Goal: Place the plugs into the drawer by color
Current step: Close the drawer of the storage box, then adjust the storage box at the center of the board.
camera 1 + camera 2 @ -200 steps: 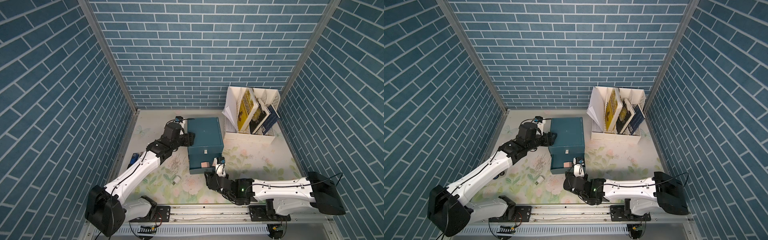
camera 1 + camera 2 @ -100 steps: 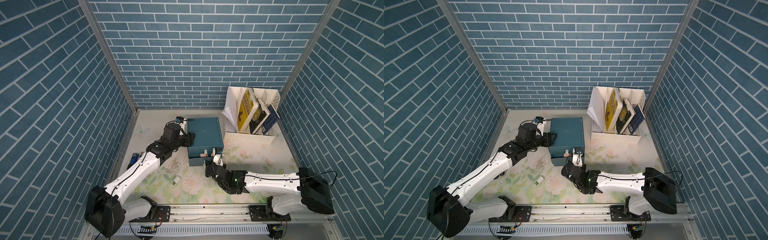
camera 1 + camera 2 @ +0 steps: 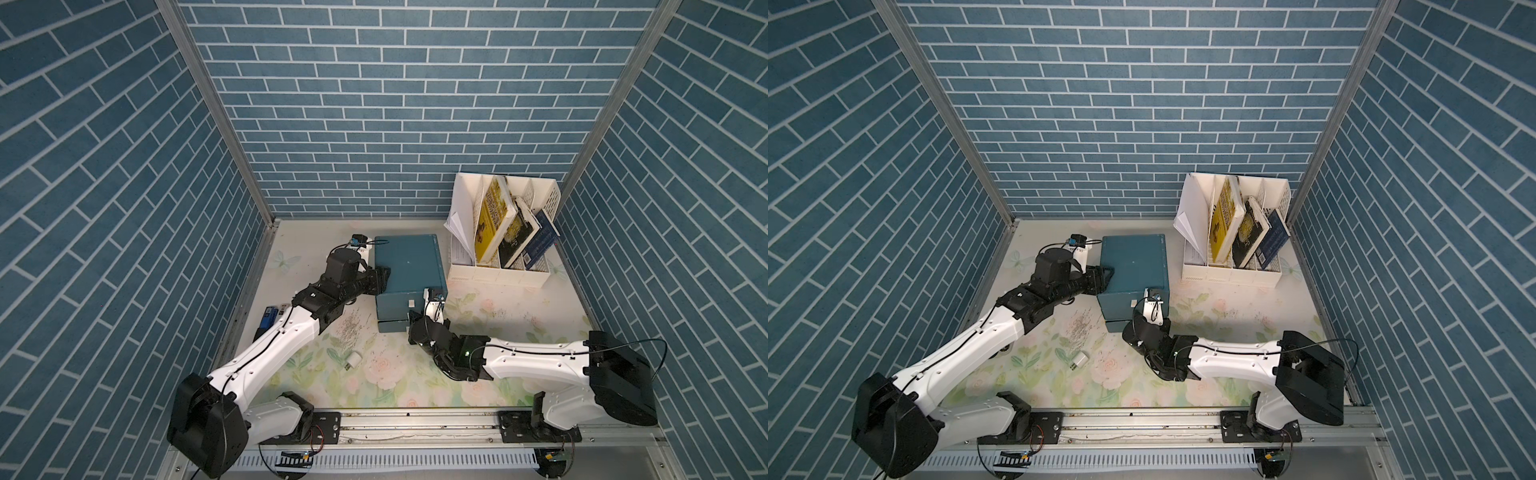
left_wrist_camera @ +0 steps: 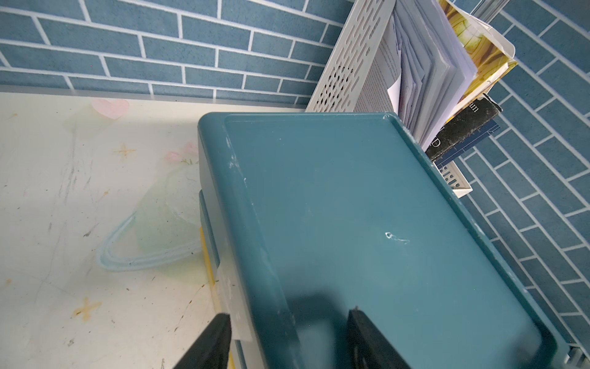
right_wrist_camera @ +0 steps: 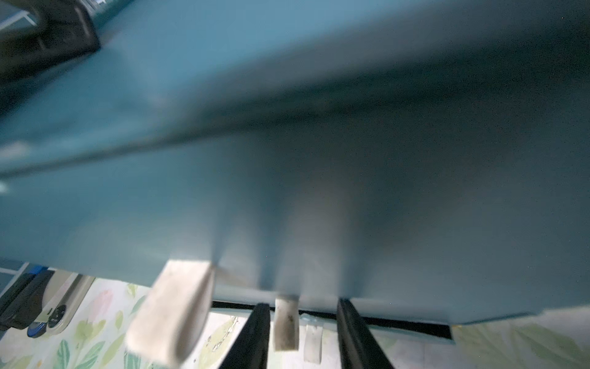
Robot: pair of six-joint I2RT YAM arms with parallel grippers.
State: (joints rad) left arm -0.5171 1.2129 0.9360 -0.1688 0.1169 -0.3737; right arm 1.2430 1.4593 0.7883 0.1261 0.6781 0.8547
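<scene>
The dark teal boxy plastic drawer cabinet (image 3: 409, 270) is sitting mid-table, just beside the white slotted book rack (image 3: 498, 266). All tiers are looking shut or nearly shut in both top views, w/ the bottom tier sticking out a little at the front.

Only one plug is showing: a small white rounded cube charger w/ metal prongs (image 3: 353, 360), lying on the floral mat well apart from the cabinet. The rest aren't in view; probably inside already, but the pics can't confirm that.

The left gripper (image 4: 287, 338) is straddling the cabinet's top edge, its dark fingers set moderately apart, one over the lid and one outside the wall, seemingly bracing. Whether it's actually clamping can't be told.

The right gripper (image 5: 300, 335) is hanging low at the cabinet front, jaws narrowly apart around a small white pull tab (image 5: 286, 322), not visibly pinching it.

Judgement: the task is looking late-stage. Left to do: open the right tier, fetch the white plug, drop it in, shut the tier.
</scene>
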